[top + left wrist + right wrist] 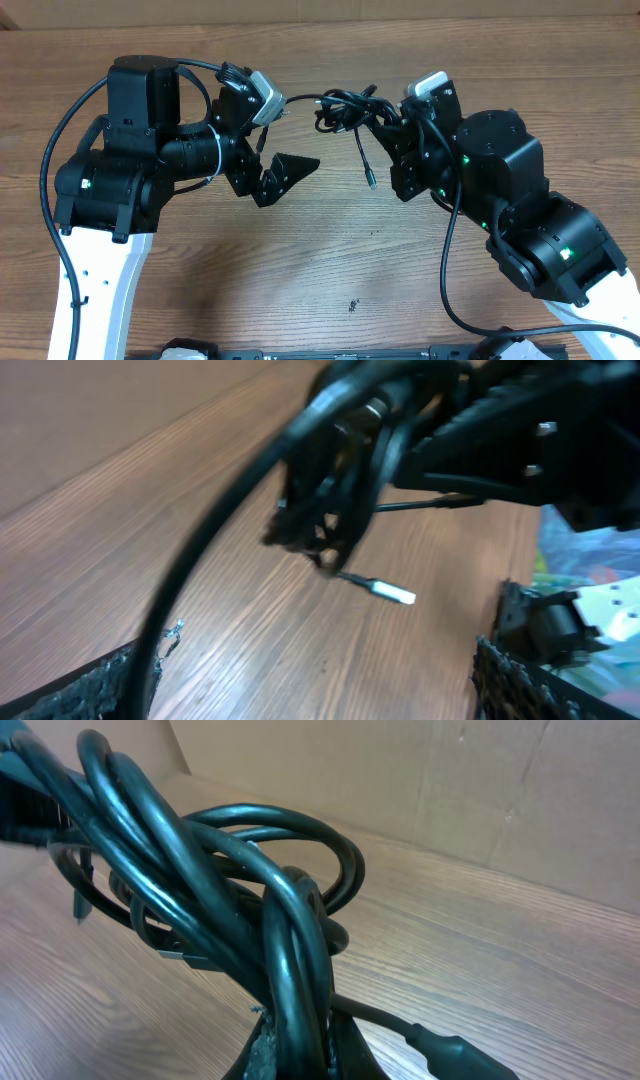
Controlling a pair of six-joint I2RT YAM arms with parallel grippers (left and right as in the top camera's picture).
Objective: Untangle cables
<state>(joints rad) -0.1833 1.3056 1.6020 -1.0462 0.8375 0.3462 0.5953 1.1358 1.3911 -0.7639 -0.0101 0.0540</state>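
Note:
The cables [345,108] form a knot of thin black cords held up over the wooden table [330,250] at the middle back. One strand hangs down to a small plug [371,182]. My right gripper [388,122] is shut on the knot. In the right wrist view, cords [220,870] rise from between its fingers [265,1055], and a plug end [460,1055] trails to the right. My left gripper [288,172] stands open to the left of and below the knot, holding nothing. The left wrist view shows the knot [330,490] and a silvery plug [395,595] ahead of the wide-open left gripper [315,690].
A cardboard wall [450,790] rises behind the table. A blurred black cord [200,570] crosses close to the left wrist camera, past the left finger. Bluish and white items [590,570] lie at the right. A small dark speck [353,305] sits on the wood near the front.

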